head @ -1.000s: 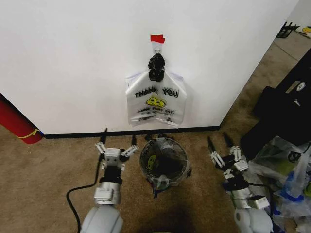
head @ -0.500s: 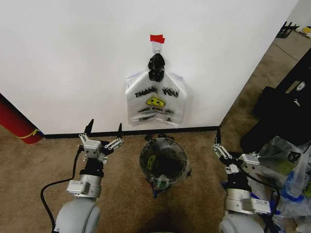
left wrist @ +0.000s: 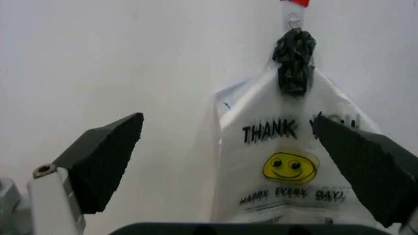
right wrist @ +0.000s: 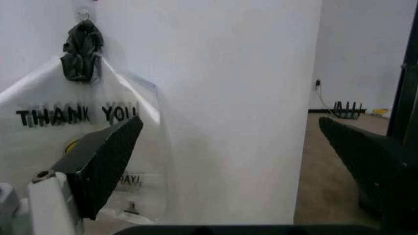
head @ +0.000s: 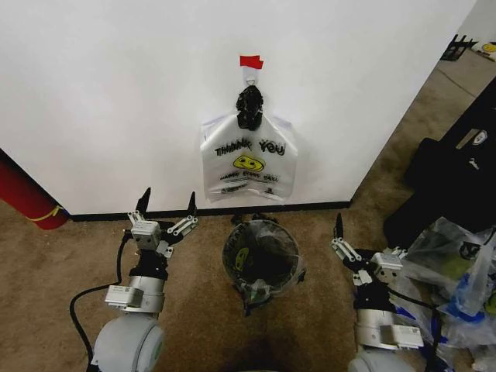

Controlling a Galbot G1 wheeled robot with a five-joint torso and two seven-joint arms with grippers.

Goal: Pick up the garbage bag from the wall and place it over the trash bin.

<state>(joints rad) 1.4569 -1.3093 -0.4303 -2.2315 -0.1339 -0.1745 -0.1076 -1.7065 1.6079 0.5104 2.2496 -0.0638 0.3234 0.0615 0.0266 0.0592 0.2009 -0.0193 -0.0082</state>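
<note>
Both arms swing outward from the trash bin, the left gripper ending up nearer the wall, the right gripper twisted sideways.

We seem to be in a plain carpeted workroom or lab space: a bare white wall with black baseboard, worn brown carpet, a red tape strip above a hook, and stuffed clear bags piled at the side.

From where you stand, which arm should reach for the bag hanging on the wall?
Left, probably. The left gripper sits closer to the wall and faces the bag, jaws open. The right gripper is lower and farther back.
</note>
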